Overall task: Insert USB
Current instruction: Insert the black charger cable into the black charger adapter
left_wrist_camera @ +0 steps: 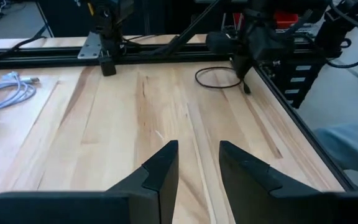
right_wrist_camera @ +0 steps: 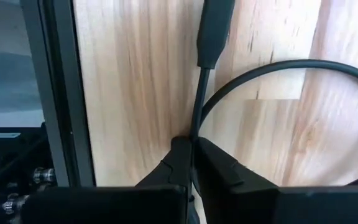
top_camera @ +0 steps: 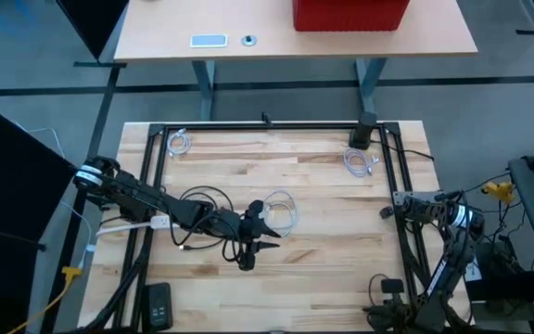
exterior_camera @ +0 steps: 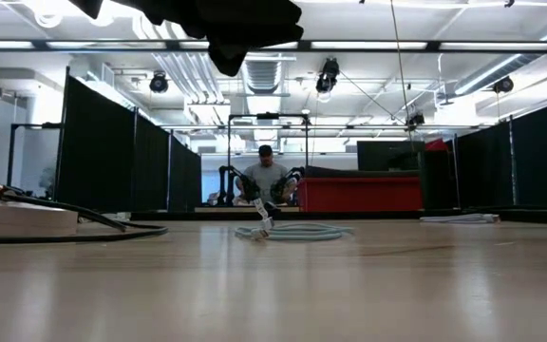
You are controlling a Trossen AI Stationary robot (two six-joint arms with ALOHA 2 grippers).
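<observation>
A black USB cable (right_wrist_camera: 199, 93) ends in a dark plug (right_wrist_camera: 214, 28); my right gripper (right_wrist_camera: 193, 144) is shut on its thin cord at the table's right edge (top_camera: 399, 211). In the left wrist view the same cable makes a loop (left_wrist_camera: 219, 78) on the wood under the right arm. My left gripper (left_wrist_camera: 198, 163) is slightly open, touches nothing and hovers over bare wood near the table's middle (top_camera: 256, 239). A white coiled cable (top_camera: 281, 211) lies just beyond it. My right gripper pinches the black cable's thin cord (right_wrist_camera: 196, 127) between its two fingertips, a short way behind the plug's dark sleeve. The plug sticks out past the fingertips, over the wood beside the black frame rail. The rest of the cord curves away in a loop (right_wrist_camera: 303, 65).
Two more white cable coils lie near the far corners (top_camera: 179, 142) (top_camera: 360, 163). A black cable (top_camera: 202, 199) and a white strip (top_camera: 142, 223) lie under the left arm. A black frame (top_camera: 276, 127) rims the table. A person (exterior_camera: 266, 180) sits in the room beyond.
</observation>
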